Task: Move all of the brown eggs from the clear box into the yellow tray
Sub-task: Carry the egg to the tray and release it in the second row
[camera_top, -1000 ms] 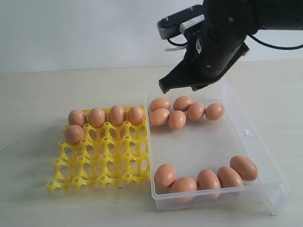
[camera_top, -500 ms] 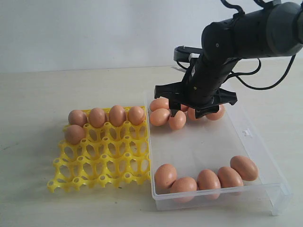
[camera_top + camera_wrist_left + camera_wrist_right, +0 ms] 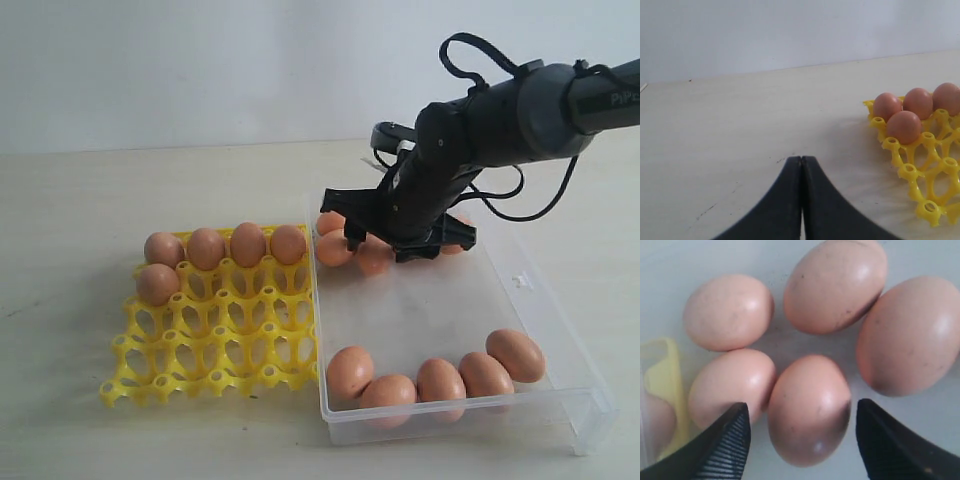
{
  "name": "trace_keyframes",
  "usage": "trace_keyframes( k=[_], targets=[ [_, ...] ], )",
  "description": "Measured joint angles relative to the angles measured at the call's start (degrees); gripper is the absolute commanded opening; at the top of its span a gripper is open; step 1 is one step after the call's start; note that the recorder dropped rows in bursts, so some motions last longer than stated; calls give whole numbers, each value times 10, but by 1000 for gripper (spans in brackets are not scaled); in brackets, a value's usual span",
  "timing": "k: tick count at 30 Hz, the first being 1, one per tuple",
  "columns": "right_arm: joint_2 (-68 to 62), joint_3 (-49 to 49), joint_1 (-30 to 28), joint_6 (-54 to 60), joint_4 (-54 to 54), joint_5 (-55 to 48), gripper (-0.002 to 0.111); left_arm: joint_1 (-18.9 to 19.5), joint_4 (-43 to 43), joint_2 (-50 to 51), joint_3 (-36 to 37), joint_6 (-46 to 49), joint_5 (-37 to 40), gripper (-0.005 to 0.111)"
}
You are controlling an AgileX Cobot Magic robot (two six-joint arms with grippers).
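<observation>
My right gripper (image 3: 802,410) was spread wide and held nothing. It was lowered into the box (image 3: 420,310), and one egg (image 3: 809,412) lay between its fingers (image 3: 725,440), with neither finger touching it as far as I could see. Close around that egg lay four more eggs: one touching it on one side, a big one just beside it on the other, and two beyond. That made five in this cluster from my wrist. From outside, my arm hid part of the cluster, so I could not rule out another egg.

Farther off, at the opposite end of the box, a row of five eggs (image 3: 440,383) lay against the wall, each touching the next.

Beyond the box wall, toward my left side, stood the tray (image 3: 200,340), just beside the box. It held five eggs (image 3: 205,248): four along one edge row and one in the next row. The other cups stood empty.

Farthest away, my left gripper (image 3: 801,160) was closed with nothing in it, held well above the bare surface (image 3: 100,190) near the tray's corner.

I judged the job about a third done: five eggs placed, at least ten left in the box, and the next one not yet gripped.
</observation>
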State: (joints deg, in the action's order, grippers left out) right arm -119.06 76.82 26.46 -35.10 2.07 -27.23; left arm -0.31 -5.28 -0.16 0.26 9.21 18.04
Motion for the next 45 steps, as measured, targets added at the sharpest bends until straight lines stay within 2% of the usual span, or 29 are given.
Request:
trace_keyframes(
  k=[7,9,15,20,28,31,37,45],
  targets=[
    [-24,19,-1,0,8,16,59,0,0,0,0,0,0,0],
    [-33,29,-1,0,8,16,55,0,0,0,0,0,0,0],
    [-54,49,-2,-2,5,11,34,0,0,0,0,0,0,0],
    [-54,51,-2,-2,-14,11,0,0,0,0,0,0,0,0],
    [-21,38,-2,61,-54,-5,0,0,0,0,0,0,0,0],
    [43,-3,4,115,-64,75,0,0,0,0,0,0,0,0],
    [124,-125,54,137,-75,375,0,0,0,0,0,0,0,0],
    [68,-160,132,130,-149,562,0,0,0,0,0,0,0,0]
  ],
)
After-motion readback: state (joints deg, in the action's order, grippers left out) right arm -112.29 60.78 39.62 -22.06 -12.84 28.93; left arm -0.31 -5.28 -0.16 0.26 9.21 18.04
